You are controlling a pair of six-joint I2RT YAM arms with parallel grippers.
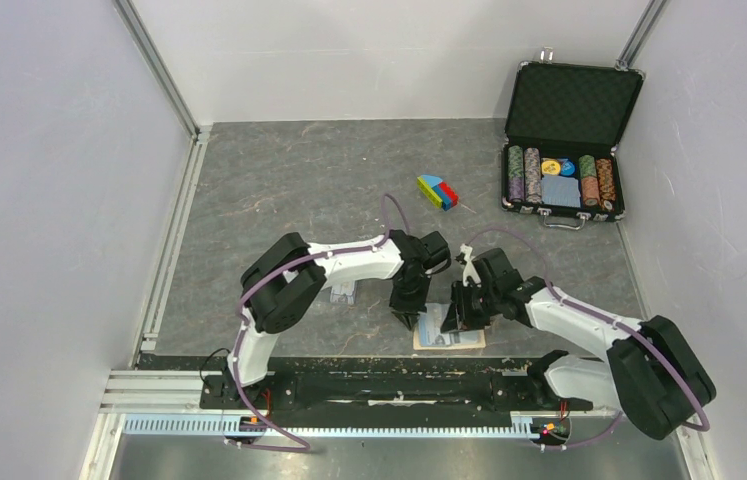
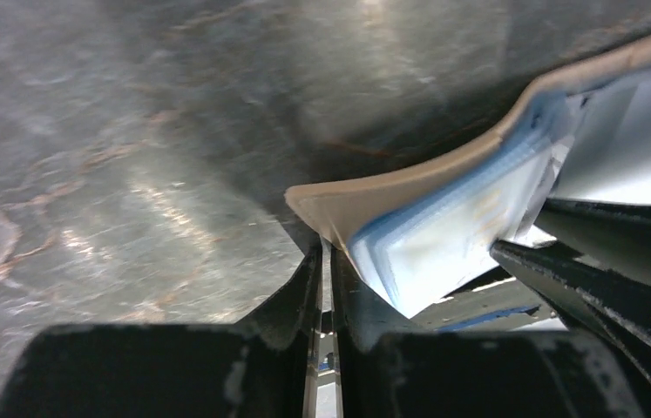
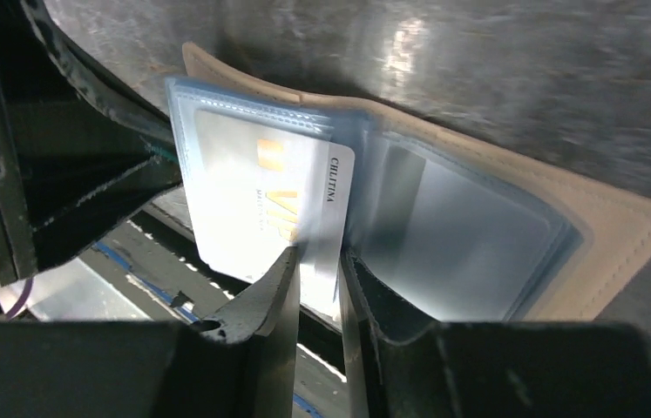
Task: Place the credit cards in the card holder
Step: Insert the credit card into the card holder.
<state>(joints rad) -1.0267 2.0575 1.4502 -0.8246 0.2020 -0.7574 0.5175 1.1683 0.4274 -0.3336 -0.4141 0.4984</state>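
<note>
The card holder (image 1: 454,340) is laid open at the near edge of the table (image 1: 299,180), a little right of centre, between the ends of the two arms. The left gripper (image 2: 322,252) is set at its left side, and a corner of the cover is just beyond the tips of the closed fingers. The right gripper (image 3: 320,258) is placed just to the right, over the holder. One credit card (image 3: 252,200) is lodged partly in one of the holder's pockets, with its near edge between the right gripper's fingers. A second credit card (image 1: 342,294) is laid flat on the table, left of the holder, beside the left arm. A toy block (image 1: 437,192) is found farther back, near the centre, and a case (image 1: 574,105) is set in the far right corner, well apart from the holder.
</note>
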